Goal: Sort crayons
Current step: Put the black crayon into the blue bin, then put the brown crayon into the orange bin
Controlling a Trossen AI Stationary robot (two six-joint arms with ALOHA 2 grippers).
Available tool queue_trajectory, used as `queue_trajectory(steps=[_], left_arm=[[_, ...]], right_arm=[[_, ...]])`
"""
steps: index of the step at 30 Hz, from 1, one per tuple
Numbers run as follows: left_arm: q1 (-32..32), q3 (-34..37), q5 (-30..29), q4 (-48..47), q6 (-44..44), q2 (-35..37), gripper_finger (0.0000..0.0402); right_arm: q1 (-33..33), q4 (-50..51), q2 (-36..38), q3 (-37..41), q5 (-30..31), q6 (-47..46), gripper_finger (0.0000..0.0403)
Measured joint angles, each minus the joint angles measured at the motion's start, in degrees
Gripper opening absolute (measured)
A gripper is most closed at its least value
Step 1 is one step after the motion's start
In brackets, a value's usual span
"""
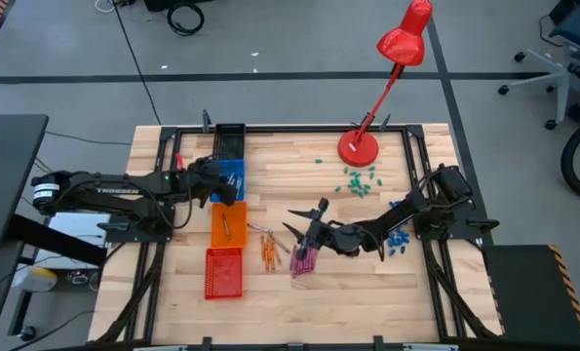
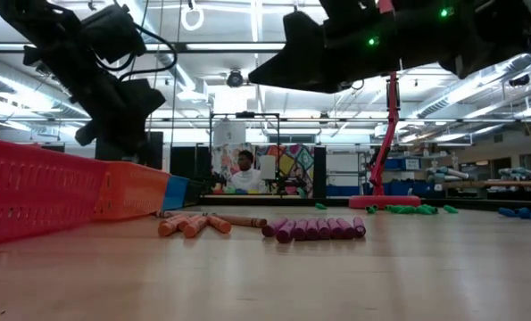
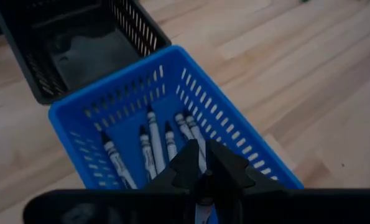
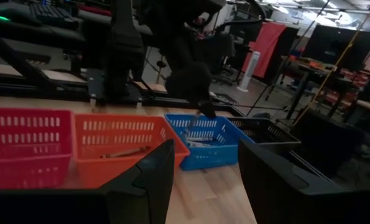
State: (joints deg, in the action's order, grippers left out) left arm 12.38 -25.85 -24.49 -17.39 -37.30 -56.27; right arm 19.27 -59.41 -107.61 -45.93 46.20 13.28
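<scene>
Along the tabletop's [image 1: 367, 292] left edge stand four baskets in a row: black [image 1: 229, 135], blue [image 1: 231, 178], orange [image 1: 228, 223], red [image 1: 223, 272]. Grey crayons [image 3: 153, 140] already lie in the blue basket, one crayon in the orange. Pink crayons [image 1: 301, 259] and orange crayons [image 1: 270, 251] wait mid-tabletop. Left end effector [image 3: 202, 177], over the blue basket, looks closed on a grey crayon; right end effector [image 1: 302, 226] hangs open above the pink ones. "TROSSEN" is legible on the left arm.
</scene>
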Motion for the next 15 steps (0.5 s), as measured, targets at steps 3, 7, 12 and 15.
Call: queue_trajectory(steps=[3, 7, 12, 15], left_arm=[[0.0, 0.0, 0.6, -1.3, -0.9, 0.0, 0.0047], [0.0, 0.0, 0.8, -2.8, -1.7, 0.0, 0.0068], [0.2, 0.0, 0.8, -3.4, -2.0, 0.0, 0.0099], [1.4, 0.0, 0.3, -3.0, -0.6, 0.0, 0.0118]], right_arm=[[-0.7, 1.3, 0.0, 0.0, -1.6, -1.4, 0.0181], [-1.7, 3.9, 0.0, 0.0, -5.1, -4.9, 0.0181], [-2.2, 4.6, 0.0, 0.0, -6.9, -6.3, 0.0181], [-2.1, 4.6, 0.0, 0.0, -6.9, -6.2, 0.0181]])
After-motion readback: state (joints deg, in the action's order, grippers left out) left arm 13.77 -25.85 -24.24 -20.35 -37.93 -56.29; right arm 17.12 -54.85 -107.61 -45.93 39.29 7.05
